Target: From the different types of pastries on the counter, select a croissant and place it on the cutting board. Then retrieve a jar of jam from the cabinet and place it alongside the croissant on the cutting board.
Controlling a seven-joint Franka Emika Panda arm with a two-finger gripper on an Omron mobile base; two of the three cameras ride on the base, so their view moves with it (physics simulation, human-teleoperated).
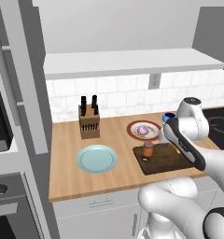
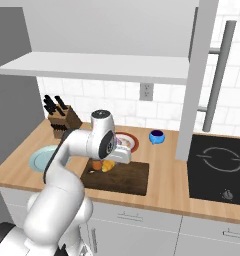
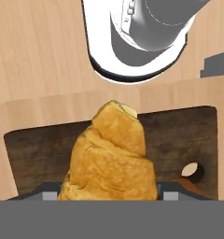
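Along the wall runs the wooden counter [image 1: 67, 154], with the dark cutting board [image 2: 127, 180] near its front edge. Above the board the gripper [image 2: 110, 161] holds the croissant [image 3: 111, 158] clenched between its fingers. The jar of jam [image 1: 148, 149] already stands at the board's back corner, so I judge the next move is lowering beside it. Behind sit a knife block [image 1: 89, 122] and frosted pastry [image 1: 143, 130], with a blue plate left of the board.

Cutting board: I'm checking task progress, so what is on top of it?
The jar of jam stands on the cutting board; the croissant is over it, contact hidden.
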